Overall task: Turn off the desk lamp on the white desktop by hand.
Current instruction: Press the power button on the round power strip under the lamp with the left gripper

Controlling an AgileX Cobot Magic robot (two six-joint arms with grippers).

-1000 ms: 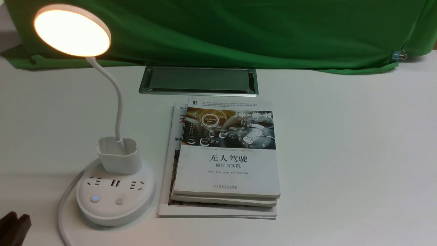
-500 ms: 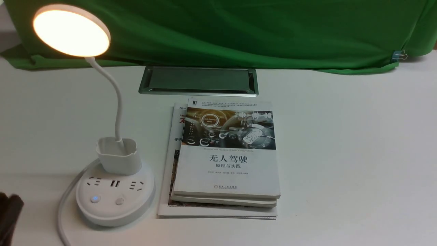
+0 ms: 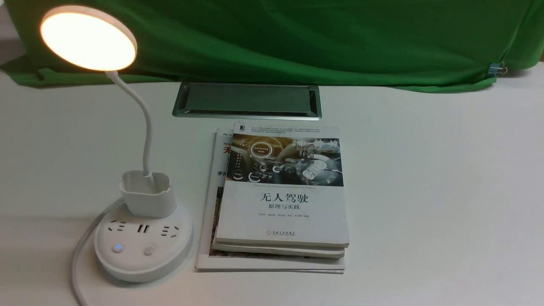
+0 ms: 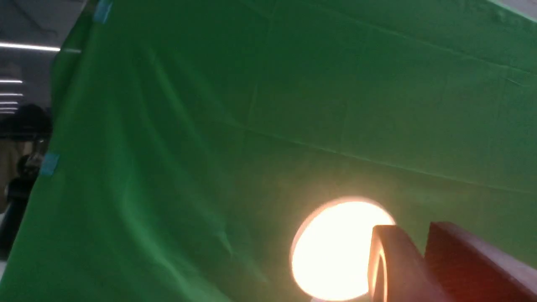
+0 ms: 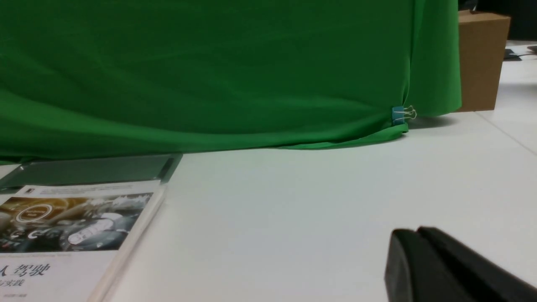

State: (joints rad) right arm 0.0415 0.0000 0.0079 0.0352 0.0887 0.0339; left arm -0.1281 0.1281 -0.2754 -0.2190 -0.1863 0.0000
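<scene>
The white plastic desk lamp (image 3: 142, 250) stands on the left side of the wide white desktop (image 3: 425, 191). It is close to the robot, just beside a stack of books (image 3: 282, 199). Its flat round head (image 3: 89, 39) glows warm yellow, so the light is on and the job is not done.

The lamp looks light, with hard, smooth plastic. The thin neck looks bendy, so a push up high would likely make it sway or tip. It does not need lifting at all. The place to touch is the fat round base, which sits flat on the desk. Two small round buttons are on its front: one with a little blue light (image 3: 118, 247) and one plain (image 3: 148, 250). Which one works the light cannot be told. A soft, straight-down press with one fingertip seems best, as a hard poke might slide the base. A white cord (image 3: 78, 263) runs off the base toward the robot.

The small square cup (image 3: 147, 193) on the base looks empty as far as can be seen.

No arm shows in the front view. In the left wrist view, the left gripper (image 4: 421, 231) is high, with its camera looking at the bright head. Its fingers sit close together and hold nothing, but they are not fully closed. The right gripper (image 5: 417, 233) is pressed together and empty, well apart from the lamp.
</scene>
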